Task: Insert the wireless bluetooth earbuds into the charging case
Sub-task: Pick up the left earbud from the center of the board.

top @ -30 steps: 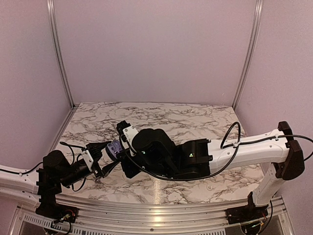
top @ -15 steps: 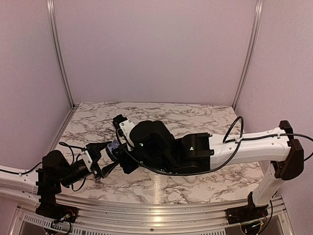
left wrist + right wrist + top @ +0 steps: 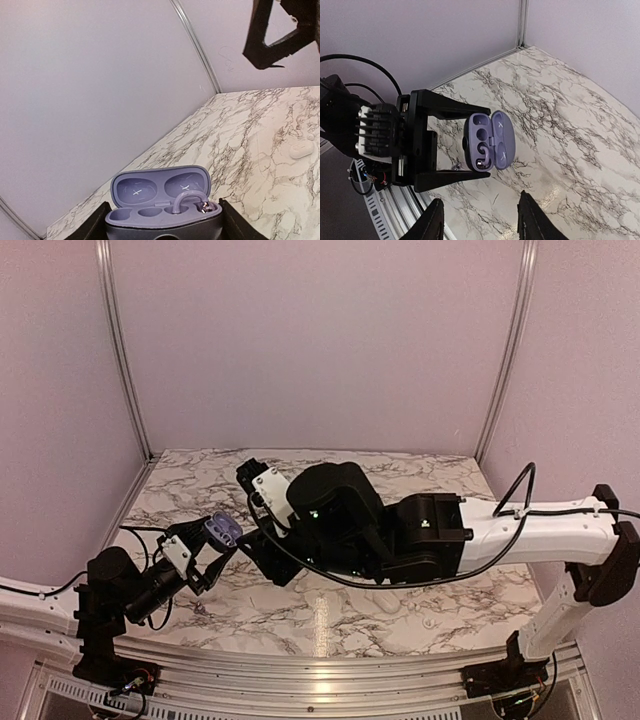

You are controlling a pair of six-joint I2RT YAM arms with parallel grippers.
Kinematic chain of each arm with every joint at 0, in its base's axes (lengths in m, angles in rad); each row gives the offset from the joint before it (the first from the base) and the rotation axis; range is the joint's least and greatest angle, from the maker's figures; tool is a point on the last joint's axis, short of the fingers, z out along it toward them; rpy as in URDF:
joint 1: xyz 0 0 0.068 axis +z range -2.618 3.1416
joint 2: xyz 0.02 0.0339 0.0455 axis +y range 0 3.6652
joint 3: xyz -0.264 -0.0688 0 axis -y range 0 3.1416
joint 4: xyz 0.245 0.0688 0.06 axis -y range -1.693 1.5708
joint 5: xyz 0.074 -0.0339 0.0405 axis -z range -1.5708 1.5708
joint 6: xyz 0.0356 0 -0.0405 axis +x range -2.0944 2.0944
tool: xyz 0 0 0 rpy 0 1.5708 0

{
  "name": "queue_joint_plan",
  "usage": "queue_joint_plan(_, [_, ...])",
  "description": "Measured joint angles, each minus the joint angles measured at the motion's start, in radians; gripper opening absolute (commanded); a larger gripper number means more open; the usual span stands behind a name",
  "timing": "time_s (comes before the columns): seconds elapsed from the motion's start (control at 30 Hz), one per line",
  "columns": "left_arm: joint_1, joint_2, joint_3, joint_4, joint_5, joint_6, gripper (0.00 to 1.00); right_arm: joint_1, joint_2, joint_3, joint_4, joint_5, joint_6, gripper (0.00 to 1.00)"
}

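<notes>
We see the case (image 3: 160,186) open, with its lid standing up. It is soft purple inside, and the lid has two round dips, each with a little cross. One earbud (image 3: 195,204) sits in the right side of the bottom half, and its curved hook sticks up. The left gripper (image 3: 164,227) pinches the case from both sides and holds it in the air above the marble table (image 3: 420,480). The right gripper (image 3: 480,200) has its fingers spread apart and holds nothing. It hangs a little way off from the case. A small white thing (image 3: 302,149) lies on the table, well apart from the case. A second ago the case was at about the same height and the right gripper was right up against it. Now the case has turned a little, we can see it better from above, and the right gripper has pulled back from it.
</notes>
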Motion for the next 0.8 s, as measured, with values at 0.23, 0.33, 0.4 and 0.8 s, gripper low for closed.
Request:
queue_joint_plan(0.23, [0.031,-0.081,0.0,-0.011,-0.171,-0.024,0.25,-0.049,-0.052,-0.249,0.109,-0.069,-0.053,0.51])
queue_joint_plan(0.33, [0.048,-0.144,-0.002,-0.011,-0.188,-0.042,0.25,-0.069,0.0,-0.311,0.179,-0.135,-0.099,0.51])
queue_joint_plan(0.4, [0.056,-0.175,-0.002,-0.011,-0.186,-0.054,0.25,-0.072,0.084,-0.294,0.224,-0.161,-0.136,0.51])
queue_joint_plan(0.8, [0.056,-0.389,-0.01,-0.112,-0.15,-0.15,0.25,-0.082,0.57,0.032,0.367,-0.347,-0.324,0.53])
